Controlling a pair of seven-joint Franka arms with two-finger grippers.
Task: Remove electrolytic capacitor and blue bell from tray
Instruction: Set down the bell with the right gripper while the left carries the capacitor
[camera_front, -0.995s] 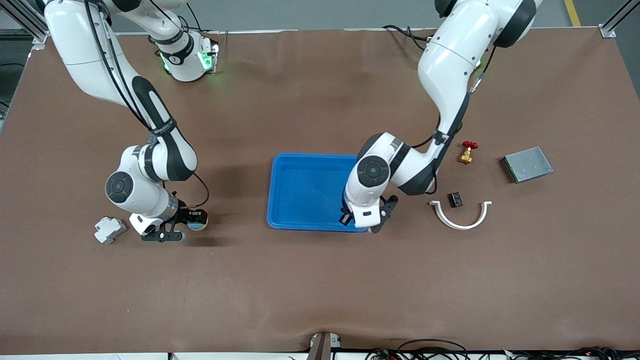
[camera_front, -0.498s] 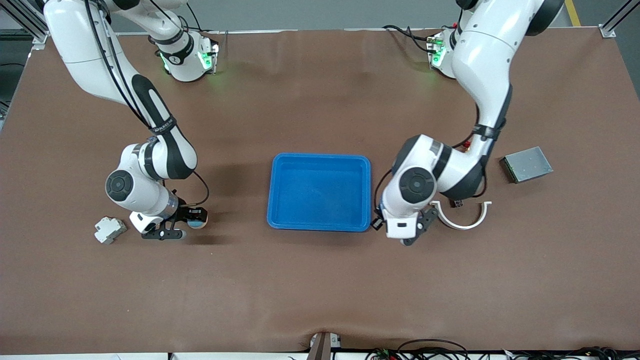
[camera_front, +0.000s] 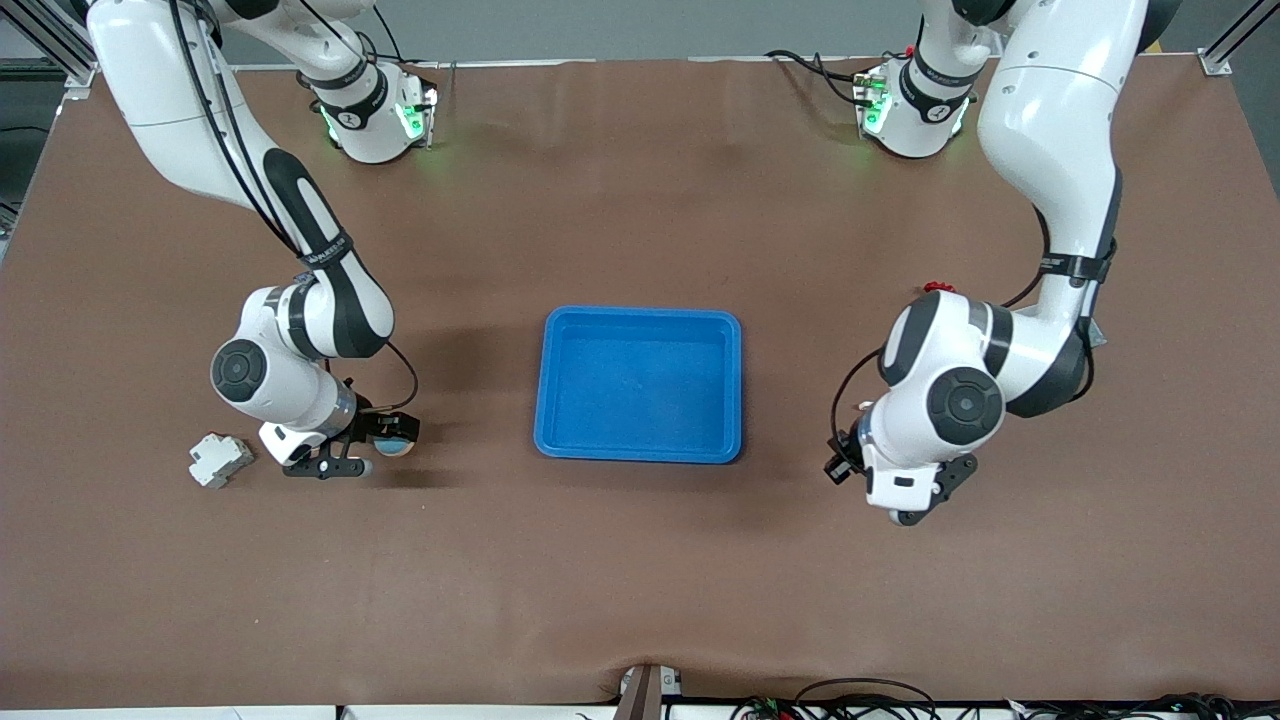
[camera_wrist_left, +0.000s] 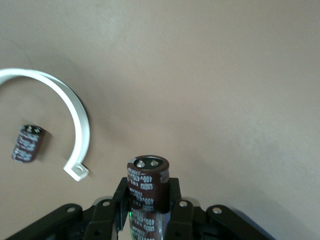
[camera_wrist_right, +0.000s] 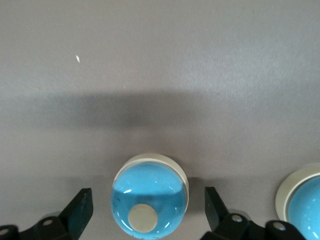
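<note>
Stood in a workshop: a wide table covered by a brown mat, slightly wrinkled along the near edge. Bordered at the upper edge by grey floor, with aluminium frame posts at the corners and a yellow floor line. Lit evenly from above, with soft shadows. Trailed cables along the near edge.

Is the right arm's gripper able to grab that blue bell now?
Probably yes: the right gripper is open with its fingers on either side of the blue bell, nothing between them.
</note>
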